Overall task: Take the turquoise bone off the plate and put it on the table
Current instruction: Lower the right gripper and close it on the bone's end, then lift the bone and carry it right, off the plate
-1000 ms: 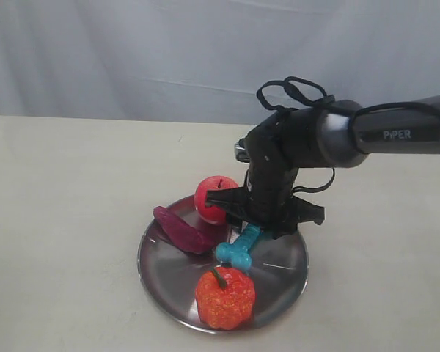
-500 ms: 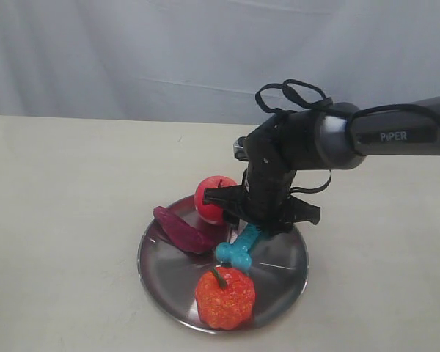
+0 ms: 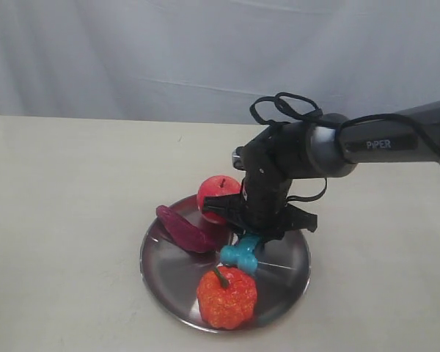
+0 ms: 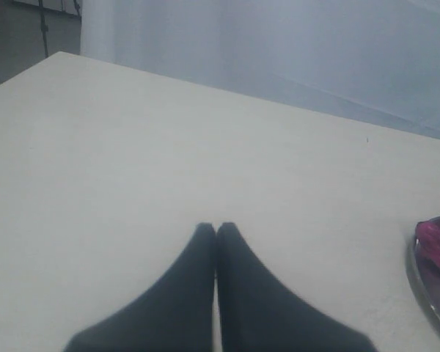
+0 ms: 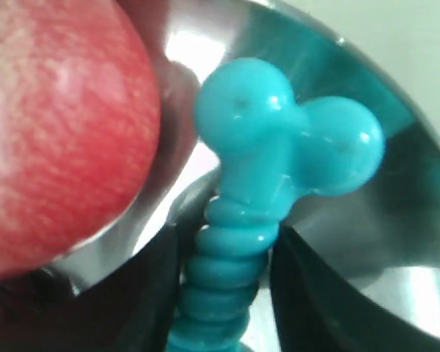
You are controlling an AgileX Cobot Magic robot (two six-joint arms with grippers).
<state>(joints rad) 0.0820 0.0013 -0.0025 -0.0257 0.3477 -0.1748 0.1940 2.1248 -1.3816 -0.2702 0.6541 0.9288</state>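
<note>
The turquoise bone (image 3: 240,254) lies on the silver plate (image 3: 287,284), between the apple and the orange pepper. My right gripper (image 3: 251,233) reaches down onto its far half from above. In the right wrist view the ribbed shaft of the bone (image 5: 279,147) runs between the two black fingers of the right gripper (image 5: 224,235), which are still closing on it, with the knobbed end sticking out over the plate (image 5: 396,293). My left gripper (image 4: 216,227) is shut on nothing over the bare table (image 4: 132,147) and is outside the exterior view.
On the plate also sit a red apple (image 3: 217,196), a dark purple pod-shaped piece (image 3: 183,229) and an orange-red pepper (image 3: 226,297) close to the bone's near knob. The cream table (image 3: 59,191) stretches wide to the left of the plate. A white curtain hangs behind.
My right gripper has come down and a little left onto the bone's shaft. The plate and the bone have shifted slightly. The apple, purple piece and pepper keep their places on the plate.
</note>
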